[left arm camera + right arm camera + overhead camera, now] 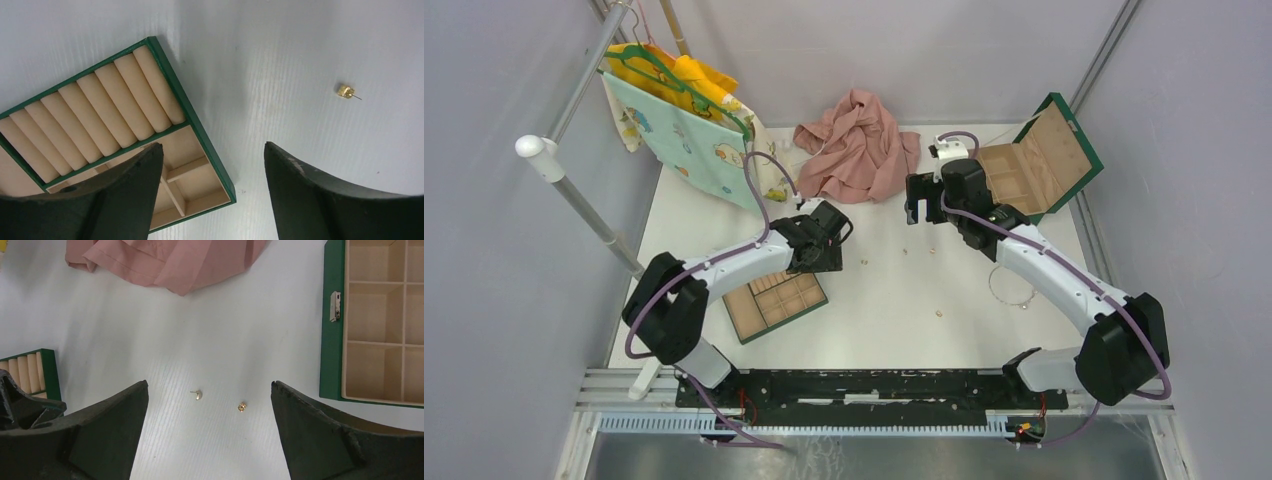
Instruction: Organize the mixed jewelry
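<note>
Several tiny pale-gold pieces lie loose on the white table. One stud [864,262] lies just right of my left gripper [836,243] and shows in the left wrist view [346,91], ahead and right of the open, empty fingers [214,150]. Two pieces [905,252] [932,249] lie under my right gripper [924,212]. In the right wrist view they are a half-moon stud [199,395] and a small bead [242,407], between the wide-open, empty fingers [210,385]. Another piece [939,313] lies nearer me. A thin silvery wire loop [1011,286] lies beside the right arm.
The tan compartmented tray with a green rim [742,331] [170,85] sits under the left arm. The open green box [1079,140] [331,355] stands at the back right. A pink cloth [856,145] [170,260] lies at the back middle. Hangers with fabric [686,120] stand at the back left.
</note>
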